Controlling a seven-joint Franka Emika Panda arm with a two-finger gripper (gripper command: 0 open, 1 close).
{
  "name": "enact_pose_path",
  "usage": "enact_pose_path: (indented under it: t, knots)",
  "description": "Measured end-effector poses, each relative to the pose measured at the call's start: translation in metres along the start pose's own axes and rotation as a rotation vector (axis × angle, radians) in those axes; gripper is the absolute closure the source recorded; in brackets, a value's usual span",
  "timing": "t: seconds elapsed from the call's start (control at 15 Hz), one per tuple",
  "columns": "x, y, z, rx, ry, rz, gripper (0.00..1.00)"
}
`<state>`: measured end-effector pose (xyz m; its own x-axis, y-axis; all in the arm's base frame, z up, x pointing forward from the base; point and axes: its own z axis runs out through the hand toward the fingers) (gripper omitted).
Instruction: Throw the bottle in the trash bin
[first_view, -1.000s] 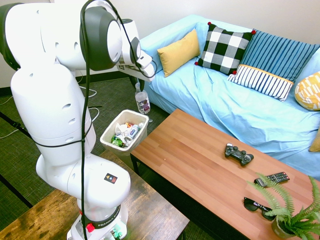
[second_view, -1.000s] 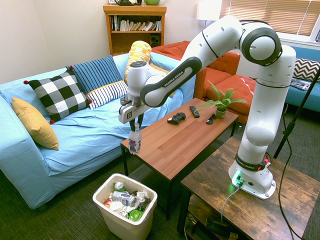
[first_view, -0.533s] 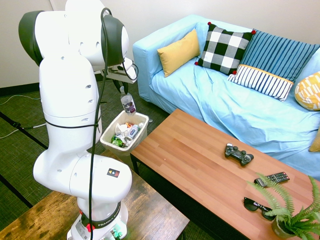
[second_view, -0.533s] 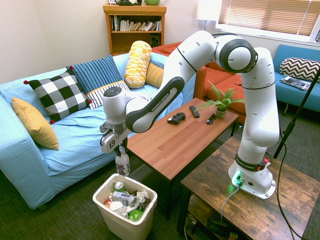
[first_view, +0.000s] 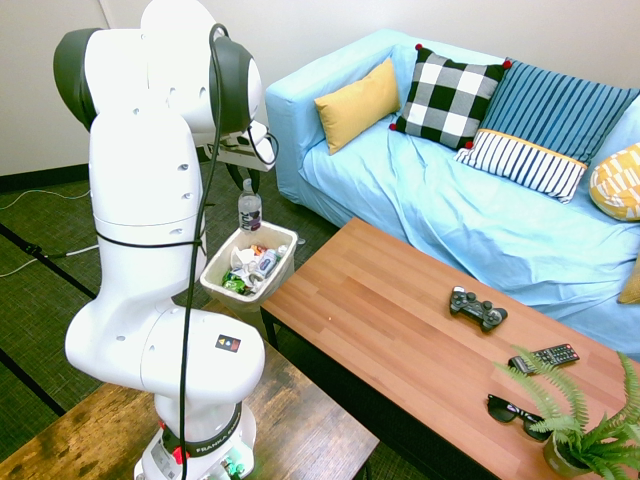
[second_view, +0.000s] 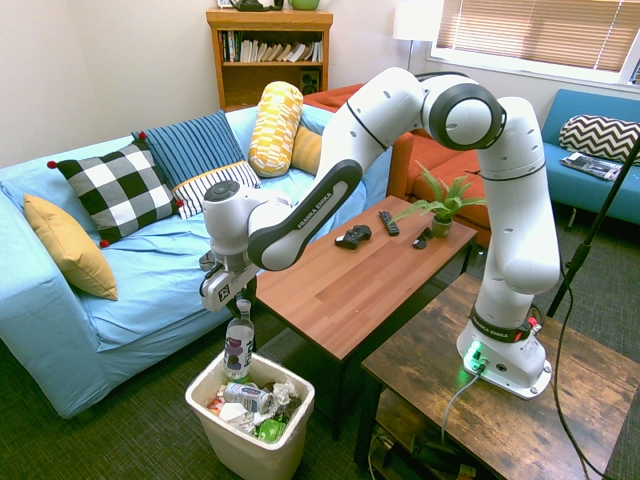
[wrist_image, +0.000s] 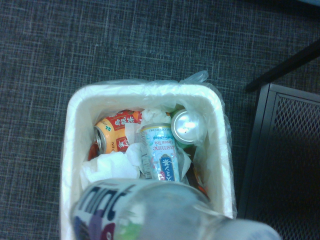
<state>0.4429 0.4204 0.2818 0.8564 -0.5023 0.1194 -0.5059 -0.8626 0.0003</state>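
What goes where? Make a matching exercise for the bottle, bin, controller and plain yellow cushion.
Things:
1. bottle
2. bin
3. controller
4. plain yellow cushion

Places:
a. on the sofa
b. on the table
c. upright under the gripper, over the litter
d. on the floor

Pairs: 1-c, 2-d, 3-b, 4-a

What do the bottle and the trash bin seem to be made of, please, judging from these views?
The bottle looks like clear, glossy plastic: the bin's contents show dimly through its body, above a dark printed label. The trash bin seems to be matte white moulded plastic, with rounded corners and a rolled rim; a thin, crinkly translucent film at its rim in the wrist view is probably a liner.
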Motion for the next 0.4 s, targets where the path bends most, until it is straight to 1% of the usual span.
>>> enact_pose_path:
  t: [0.4]
  knots:
    - [0.0064,0.0013,0.0018,-0.002,-0.008,0.004,0.0]
